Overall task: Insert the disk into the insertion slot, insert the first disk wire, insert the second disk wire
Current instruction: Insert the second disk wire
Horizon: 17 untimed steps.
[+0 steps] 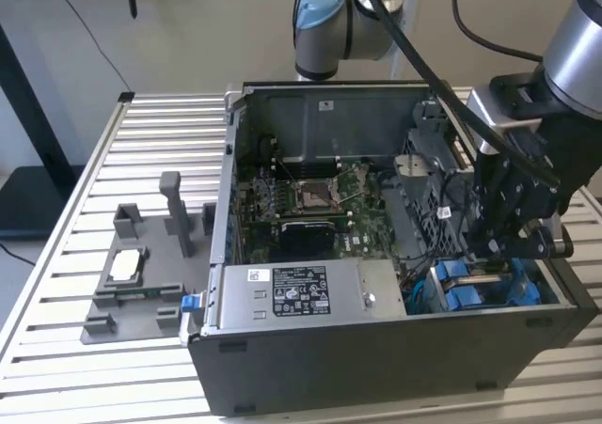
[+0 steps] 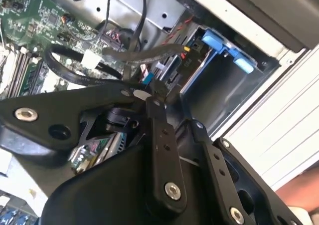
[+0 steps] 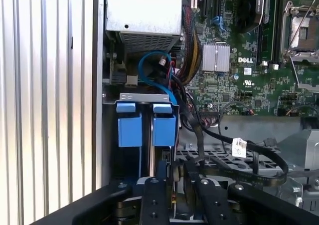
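The claw (image 1: 499, 255) hangs low inside the open black computer case (image 1: 376, 368), over the corner that holds the drive cage. Its black fingers (image 3: 154, 200) are drawn narrow and do not hold the disk (image 2: 94, 152) between them. The second wrist view shows the disk's green circuit board and silver body tucked just behind the finger links. In the exterior view the disk (image 1: 491, 274) stands on edge directly under the claw, level with the blue clips (image 1: 456, 283) that sit on either side of it. How deep it sits in the cage cannot be told. The insertion slot (image 2: 224, 90), a dark grey bay edged by a blue clip (image 2: 224, 45), opens just beyond the fingertips. In the first wrist view two blue clips (image 3: 130, 125) lie right ahead of the claw (image 3: 177, 185). A loop of blue cable (image 3: 149, 65) lies past them, with the silver power-supply box (image 3: 144, 10) farther off. Black wires (image 3: 259, 152), one carrying a white tag (image 3: 239, 147), curl close beside the claw over the cage. The green motherboard (image 1: 310, 198) lies beyond them. Well apart from the claw, outside the case, a grey stand (image 1: 141, 264) with upright posts rests on the slatted metal counter (image 1: 160, 142).
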Tool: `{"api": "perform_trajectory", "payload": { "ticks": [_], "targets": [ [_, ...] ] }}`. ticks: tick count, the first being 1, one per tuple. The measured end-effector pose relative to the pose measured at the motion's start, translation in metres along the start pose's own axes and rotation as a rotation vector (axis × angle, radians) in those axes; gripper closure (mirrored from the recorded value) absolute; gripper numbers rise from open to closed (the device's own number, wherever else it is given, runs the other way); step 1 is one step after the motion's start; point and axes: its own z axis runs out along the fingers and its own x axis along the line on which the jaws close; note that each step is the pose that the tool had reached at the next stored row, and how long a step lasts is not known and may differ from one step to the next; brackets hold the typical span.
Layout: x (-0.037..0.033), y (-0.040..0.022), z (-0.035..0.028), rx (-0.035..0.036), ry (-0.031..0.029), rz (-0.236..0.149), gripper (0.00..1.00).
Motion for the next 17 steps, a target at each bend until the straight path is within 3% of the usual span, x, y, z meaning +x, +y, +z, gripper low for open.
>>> {"api": "perform_trajectory", "payload": {
  "ticks": [1, 2, 4, 5, 6, 7, 8, 10, 11, 15, 16, 17],
  "targets": [
    [0.0, 0.0015, 0.0005, 0.0008, -0.0049, 0.0, 0.73],
    [0.0, 0.0024, 0.0006, 0.0016, -0.0134, 0.0, 0.8],
    [0.0, 0.0028, 0.0006, 0.0032, -0.0418, 0.0, 0.84],
    [0.0, 0.0028, 0.0006, 0.0037, -0.0529, 0.0, 0.84],
    [0.0, 0.0028, 0.0005, 0.0038, -0.0582, 0.0, 0.84],
    [0.0, 0.0029, 0.0004, 0.0038, -0.0582, 0.0, 0.84],
    [0.0, 0.0029, 0.0004, 0.0037, -0.0528, 0.0, 0.84],
    [0.0, 0.0029, 0.0005, 0.0034, -0.0174, 0.0, 0.84],
    [-0.0001, 0.0029, 0.001, 0.0035, -0.0084, 0.0, 0.84],
    [-0.0029, 0.0027, 0.0029, 0.0043, -0.0051, -0.001, 0.84],
    [-0.0033, 0.0023, 0.0032, 0.0043, -0.0002, -0.001, 0.84],
    [-0.0036, 0.0018, 0.0035, 0.0043, 0.0107, -0.001, 0.84]
  ]
}}
